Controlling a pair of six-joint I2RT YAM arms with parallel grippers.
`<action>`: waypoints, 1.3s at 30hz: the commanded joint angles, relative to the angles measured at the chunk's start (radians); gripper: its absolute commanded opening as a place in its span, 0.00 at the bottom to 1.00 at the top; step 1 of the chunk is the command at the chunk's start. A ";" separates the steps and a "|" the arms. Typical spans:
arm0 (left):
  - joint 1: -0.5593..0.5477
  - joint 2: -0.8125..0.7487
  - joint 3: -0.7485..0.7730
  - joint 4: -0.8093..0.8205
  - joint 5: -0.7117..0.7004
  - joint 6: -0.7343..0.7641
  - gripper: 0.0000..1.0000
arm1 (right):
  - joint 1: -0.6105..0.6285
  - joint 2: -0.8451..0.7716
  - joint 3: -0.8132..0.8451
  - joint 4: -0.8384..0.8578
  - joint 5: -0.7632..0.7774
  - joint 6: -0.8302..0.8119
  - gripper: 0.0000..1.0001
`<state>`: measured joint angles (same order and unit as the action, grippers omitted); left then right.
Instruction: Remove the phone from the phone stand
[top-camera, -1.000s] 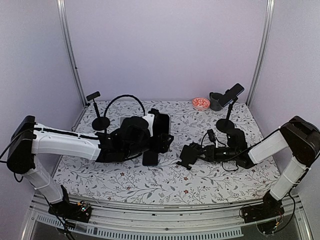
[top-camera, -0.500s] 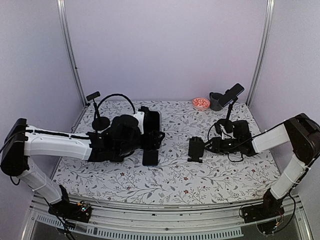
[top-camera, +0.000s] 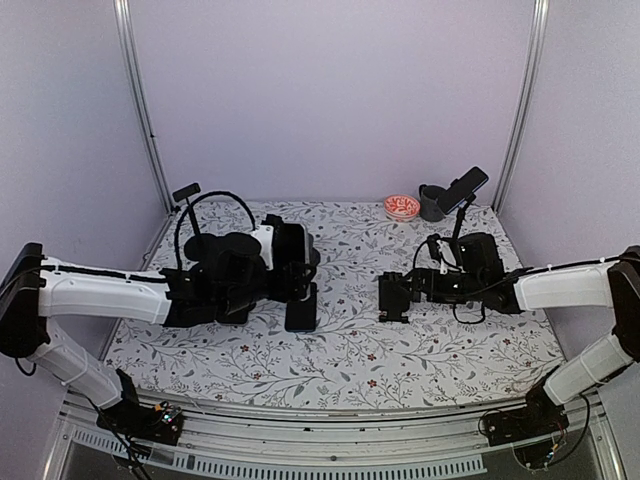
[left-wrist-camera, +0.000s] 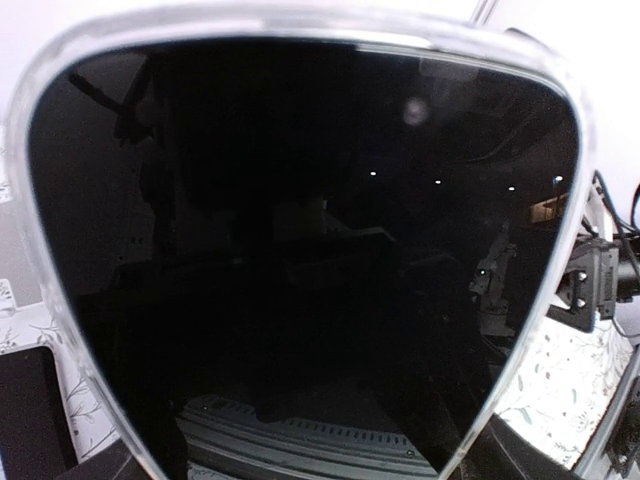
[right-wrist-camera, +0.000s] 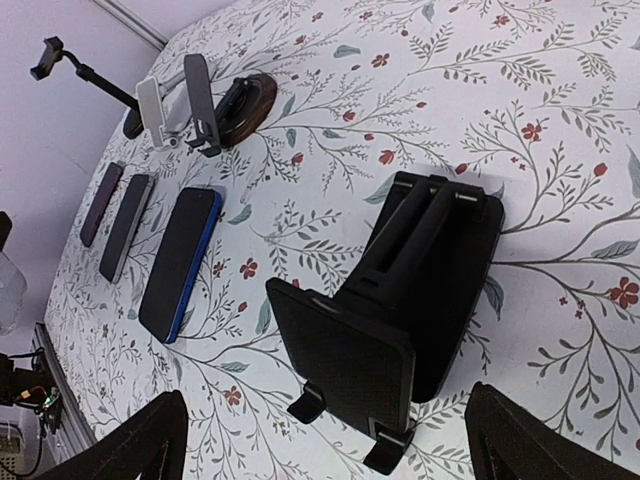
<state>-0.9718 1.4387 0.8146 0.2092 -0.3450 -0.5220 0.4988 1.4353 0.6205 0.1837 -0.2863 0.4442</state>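
Since the phone (left-wrist-camera: 300, 250) hides the left gripper (top-camera: 298, 272), its grip is unclear; the right gripper (right-wrist-camera: 325, 400) gapes before the phone stand (right-wrist-camera: 400, 290), toward the desk's right edge.

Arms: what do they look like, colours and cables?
Left arm and right arm: white tubular links, black joints, wrists and fingers. A black cable loops above the left wrist; thinner ones trail at the right.
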 joint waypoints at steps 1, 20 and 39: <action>0.019 -0.056 -0.015 0.091 -0.004 0.003 0.66 | 0.071 -0.007 0.017 -0.115 0.237 0.076 0.99; 0.049 -0.187 -0.130 0.112 -0.008 -0.012 0.66 | 0.253 0.282 0.319 -0.336 0.542 0.265 0.99; 0.085 -0.242 -0.183 0.111 0.002 -0.023 0.64 | 0.236 0.475 0.570 -0.302 0.553 0.153 0.68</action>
<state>-0.9024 1.2346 0.6403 0.2501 -0.3431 -0.5358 0.7452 1.8523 1.0817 -0.1566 0.2565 0.6506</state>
